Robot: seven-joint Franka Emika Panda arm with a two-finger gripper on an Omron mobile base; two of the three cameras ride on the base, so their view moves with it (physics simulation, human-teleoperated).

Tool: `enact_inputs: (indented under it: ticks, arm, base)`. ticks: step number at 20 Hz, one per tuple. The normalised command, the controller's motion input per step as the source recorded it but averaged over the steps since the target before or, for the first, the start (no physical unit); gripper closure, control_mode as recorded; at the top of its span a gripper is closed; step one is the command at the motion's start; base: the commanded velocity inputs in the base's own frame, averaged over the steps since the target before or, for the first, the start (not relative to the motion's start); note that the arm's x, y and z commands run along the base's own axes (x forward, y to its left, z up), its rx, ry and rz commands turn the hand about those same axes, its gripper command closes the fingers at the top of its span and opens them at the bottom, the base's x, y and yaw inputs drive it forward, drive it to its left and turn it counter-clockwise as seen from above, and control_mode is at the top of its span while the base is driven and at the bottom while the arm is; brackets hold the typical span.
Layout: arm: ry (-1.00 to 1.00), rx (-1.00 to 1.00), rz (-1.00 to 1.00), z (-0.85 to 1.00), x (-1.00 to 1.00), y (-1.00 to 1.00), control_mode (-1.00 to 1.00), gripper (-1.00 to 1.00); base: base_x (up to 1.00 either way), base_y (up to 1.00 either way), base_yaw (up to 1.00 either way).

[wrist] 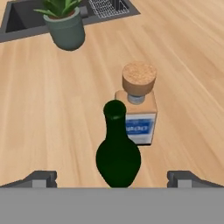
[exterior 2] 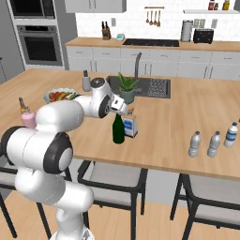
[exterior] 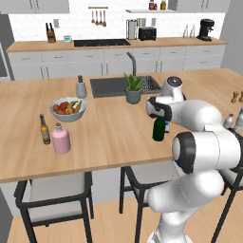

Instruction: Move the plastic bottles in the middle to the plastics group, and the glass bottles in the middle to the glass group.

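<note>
I have the gripper (wrist: 112,177) spread wide above the green bottle (wrist: 117,148), holding nothing; in the hand view the bottle's mouth sits between my two fingertips (wrist: 41,178), roughly centred. It stands near the island's front edge, about midway along it.

My main worry is the blue-labelled bottle (wrist: 139,114) standing just beside the green one, on the sink side. If I come down with the far finger on that side, I judge I may clip its cork stopper (wrist: 139,78) and tip it. The green bottle is tall with a narrow neck, so a grip taken high or off-centre could let it swing or topple as I lift. The carry then runs toward the beer bottle (exterior: 44,129) and pink flask (exterior: 60,139) near the island's left front, with the fruit bowl (exterior: 68,109) close behind them; setting down too hastily could knock one over.

The plastics (exterior 2: 214,143) stand near the right front edge.

The blue label carries pale lettering, too blurred for me to read. The beer bottle's label is too small to make out.
</note>
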Motion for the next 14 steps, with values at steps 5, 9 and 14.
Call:
enact_inputs:
  ticks: [5,9,14]
  arm:
    - [0.00,0.00,0.00,-0.02,0.20,0.00,-1.00,-1.00]
    - [0.00,0.00,0.00,-0.06,0.20,-0.07,-1.00,-1.00]
    - [0.00,0.00,0.00,0.00,0.01,-0.16,-1.00,-1.00]
  base:
    - [0.00,0.00,0.00]
    - [0.00,0.00,0.00]
    - [0.00,0.00,0.00]
